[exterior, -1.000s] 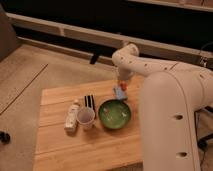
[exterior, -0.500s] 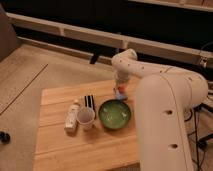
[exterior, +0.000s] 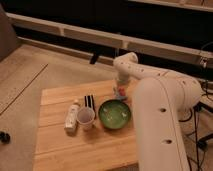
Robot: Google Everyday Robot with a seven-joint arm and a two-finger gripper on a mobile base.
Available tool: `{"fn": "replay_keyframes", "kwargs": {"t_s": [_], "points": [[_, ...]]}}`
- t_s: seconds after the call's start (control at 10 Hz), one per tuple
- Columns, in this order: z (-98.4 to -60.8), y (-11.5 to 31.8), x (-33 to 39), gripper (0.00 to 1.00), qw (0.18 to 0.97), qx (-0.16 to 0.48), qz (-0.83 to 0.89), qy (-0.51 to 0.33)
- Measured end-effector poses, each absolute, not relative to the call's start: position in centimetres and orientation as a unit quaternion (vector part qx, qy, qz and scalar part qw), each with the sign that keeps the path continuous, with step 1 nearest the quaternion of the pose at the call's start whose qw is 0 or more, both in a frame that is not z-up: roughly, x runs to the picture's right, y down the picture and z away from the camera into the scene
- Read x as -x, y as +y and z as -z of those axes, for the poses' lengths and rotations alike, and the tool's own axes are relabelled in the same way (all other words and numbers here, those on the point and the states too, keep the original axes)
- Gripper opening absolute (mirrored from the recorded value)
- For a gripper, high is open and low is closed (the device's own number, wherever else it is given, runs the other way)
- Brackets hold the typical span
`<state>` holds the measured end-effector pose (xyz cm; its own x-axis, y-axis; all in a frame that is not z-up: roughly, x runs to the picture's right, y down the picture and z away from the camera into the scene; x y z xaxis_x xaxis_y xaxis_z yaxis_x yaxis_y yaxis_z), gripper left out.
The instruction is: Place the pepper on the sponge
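My gripper hangs at the end of the white arm, low over the far right part of the wooden table. Directly beneath it lies the light blue-grey sponge, just behind the green bowl. A small orange-red bit, the pepper, shows at the gripper's tip right over the sponge. Whether the pepper rests on the sponge or is still held I cannot tell. The arm hides part of both.
A green bowl sits mid-table. To its left stand a white cup and a lying white bottle, with a black-and-white striped block behind the cup. The arm's thick white body covers the table's right side.
The arm's large white link has shifted slightly left in the view. The gripper has stayed over the sponge, coming down towards it.
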<state>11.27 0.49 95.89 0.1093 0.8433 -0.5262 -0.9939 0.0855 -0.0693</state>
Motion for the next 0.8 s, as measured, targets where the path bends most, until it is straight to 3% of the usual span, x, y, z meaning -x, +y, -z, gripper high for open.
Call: {"fn": "replay_keyframes", "kwargs": {"t_s": [0.2,0.8], "points": [[-96.08,0.55,-11.2,0.32,0.712,0.215,-0.644,0.179],[-96.1,0.61,-11.2,0.32,0.712,0.215,-0.644,0.179]]}}
